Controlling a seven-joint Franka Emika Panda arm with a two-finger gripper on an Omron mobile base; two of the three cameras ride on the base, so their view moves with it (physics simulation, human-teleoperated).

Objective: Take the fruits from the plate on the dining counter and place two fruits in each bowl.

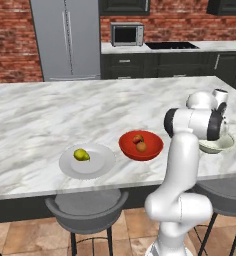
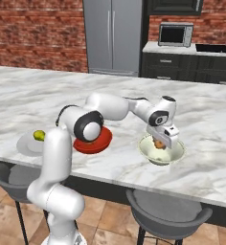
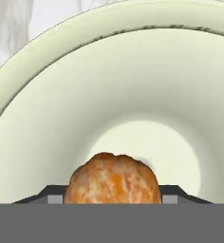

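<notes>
My gripper (image 2: 159, 142) is shut on a round orange fruit (image 3: 113, 178) and hangs just inside the pale greenish-white bowl (image 2: 175, 154) at the right of the dining counter (image 1: 35, 120). In the hand view the fruit (image 2: 158, 143) sits between the dark fingertips (image 3: 52, 194), above the bowl's bare bottom (image 3: 147, 142). Two orange-brown fruits (image 1: 139, 143) lie in the red bowl (image 1: 152, 152). A yellow-green fruit (image 1: 81, 155) rests on the grey-white plate (image 1: 101, 165) at the left.
Grey stools (image 1: 87, 212) stand under the counter's near edge. The arm's elbow (image 1: 195, 125) blocks part of the pale bowl (image 1: 225, 145) in the left base view. Fridge (image 1: 65, 40), microwave (image 1: 127, 34) and dark cabinets line the back wall.
</notes>
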